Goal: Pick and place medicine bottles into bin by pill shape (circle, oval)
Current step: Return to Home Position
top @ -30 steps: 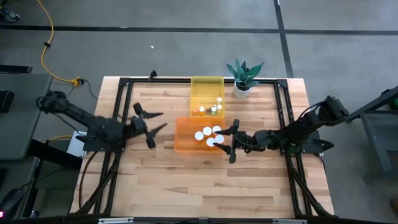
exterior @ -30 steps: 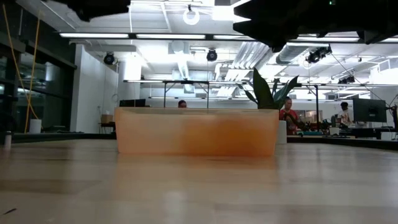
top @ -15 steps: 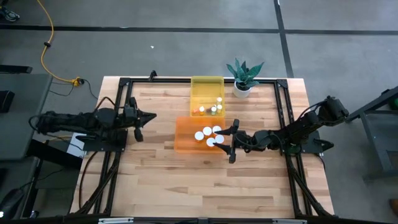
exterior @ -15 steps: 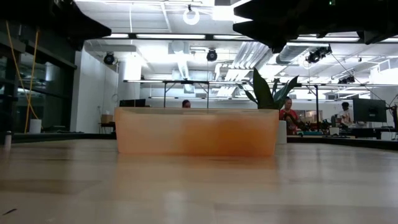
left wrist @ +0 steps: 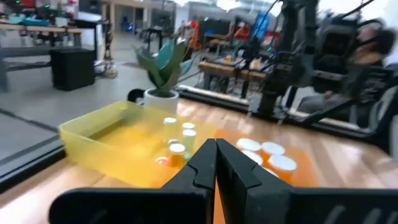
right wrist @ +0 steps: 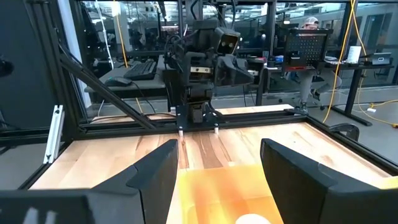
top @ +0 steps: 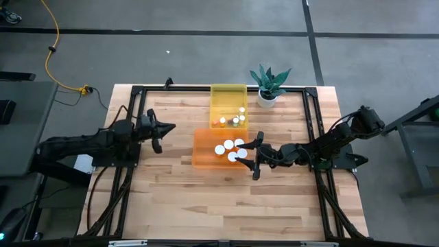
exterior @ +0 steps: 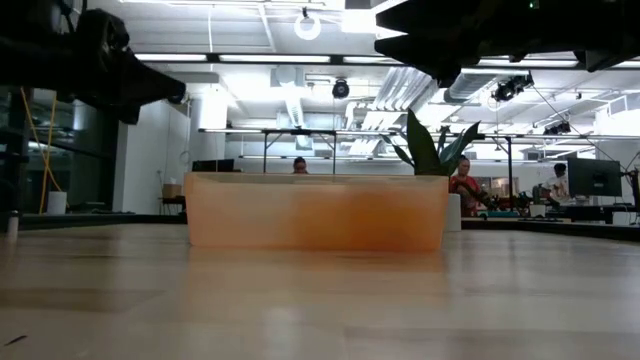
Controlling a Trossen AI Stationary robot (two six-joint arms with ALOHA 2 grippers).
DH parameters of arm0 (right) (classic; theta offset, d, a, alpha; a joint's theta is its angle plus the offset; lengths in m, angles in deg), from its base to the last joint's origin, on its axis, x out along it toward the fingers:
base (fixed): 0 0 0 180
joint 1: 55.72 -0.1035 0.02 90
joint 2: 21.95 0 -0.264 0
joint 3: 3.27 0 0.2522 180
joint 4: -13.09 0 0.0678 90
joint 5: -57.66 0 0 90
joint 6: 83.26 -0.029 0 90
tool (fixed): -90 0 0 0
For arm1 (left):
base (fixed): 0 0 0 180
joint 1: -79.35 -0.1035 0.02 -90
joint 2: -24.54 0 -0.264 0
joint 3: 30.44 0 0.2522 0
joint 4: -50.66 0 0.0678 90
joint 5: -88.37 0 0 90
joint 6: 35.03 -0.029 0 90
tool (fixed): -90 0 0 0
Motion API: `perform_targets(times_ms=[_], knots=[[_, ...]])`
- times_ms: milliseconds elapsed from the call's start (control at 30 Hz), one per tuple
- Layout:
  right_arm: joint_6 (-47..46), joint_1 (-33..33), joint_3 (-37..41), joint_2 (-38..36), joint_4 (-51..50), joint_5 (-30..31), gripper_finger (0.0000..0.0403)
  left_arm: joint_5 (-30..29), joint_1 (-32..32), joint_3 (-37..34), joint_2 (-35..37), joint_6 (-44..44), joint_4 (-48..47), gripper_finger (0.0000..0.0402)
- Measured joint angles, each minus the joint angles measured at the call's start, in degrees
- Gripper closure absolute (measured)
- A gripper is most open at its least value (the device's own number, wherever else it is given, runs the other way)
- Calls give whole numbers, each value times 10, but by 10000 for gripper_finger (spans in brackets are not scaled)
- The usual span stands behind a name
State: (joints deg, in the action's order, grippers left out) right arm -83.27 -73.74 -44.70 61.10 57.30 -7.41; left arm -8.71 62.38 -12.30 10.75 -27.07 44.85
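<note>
The orange bin holds several medicine bottles, seen as white caps. The yellow bin behind it holds several narrower bottles. In the left wrist view both show: yellow bin with bottles, and white caps in the orange one. My left gripper is shut and empty, to the left of the orange bin and pointing at it. My right gripper stands open over the orange bin's right end, its fingers wide apart above the bin, with nothing between them.
A potted plant stands at the far edge, right of the yellow bin. Black frame rails run along the table's left and right sides. Bare wood fills the near half. People and desks show in the room beyond.
My left gripper has shut with nothing between its fingers. It stays left of the orange bin, now pointing level toward it, while its arm has swung lower over the table's left edge. The bins and bottles have kept still.
</note>
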Motion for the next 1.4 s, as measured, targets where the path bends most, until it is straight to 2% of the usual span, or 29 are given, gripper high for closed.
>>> perform_targets(times_ms=[233, 533, 867, 1033, 1200, 1400], knots=[[0, 0, 0, 0, -4, 0, 181, 19, 45, -35, 38, 10, 11, 401], [-2, 0, 0, 0, -12, -3, 181, 30, 77, -5, 138, 24, -155, 401], [-12, 0, 0, -1, -13, -15, 181, 15, 108, -37, 129, 12, -65, 401], [-1, 0, 0, -70, -97, -14, 188, 0, 106, -37, 128, -12, -64, 401], [-11, -11, 12, -198, -226, -30, 237, -5, 106, -37, 126, -31, -63, 401], [-31, -31, 102, -334, -244, -30, 371, -5, 106, -37, 124, -7, -63, 401]])
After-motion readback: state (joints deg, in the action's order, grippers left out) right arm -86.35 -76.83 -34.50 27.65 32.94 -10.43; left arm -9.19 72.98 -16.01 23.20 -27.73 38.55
